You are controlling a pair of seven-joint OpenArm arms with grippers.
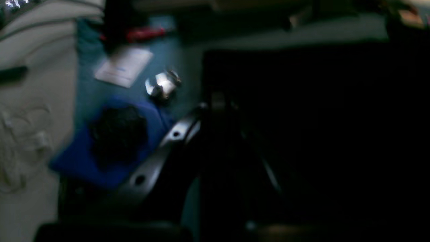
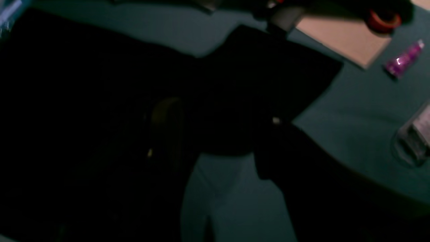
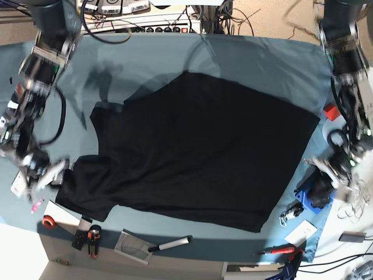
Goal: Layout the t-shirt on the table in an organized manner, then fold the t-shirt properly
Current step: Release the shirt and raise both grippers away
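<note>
a: where's the t-shirt (image 3: 192, 151)?

b: spread flat, plain black side up, on the table (image 3: 145, 64), filling the middle. collar end toward 9 o'clock, hem toward 3 in the base view. one sleeve points to 7 o'clock, the other lies near 10.

a: left arm pose?

b: comes down the 3 o'clock edge from the top corner, wrist bent inward past the hem. left gripper (image 3: 341, 175) sits off the shirt near 4 o'clock, over blue clutter (image 3: 312, 192). blurred, but the fingers are closed; i see no cloth between them. its wrist view shows a blue pad (image 1: 111, 144), a white card (image 1: 123, 66) and a shiny metal bit (image 1: 162, 84) beside the shirt edge.

a: right arm?

b: runs down the 9 o'clock edge, elbow high, wrist low. right gripper (image 3: 49, 172) is at the sleeve tip near 8 o'clock, fingers spread wide, just beside the cloth. can't tell if it touches. a purple tube (image 2: 404, 58) lies near it.
</note>
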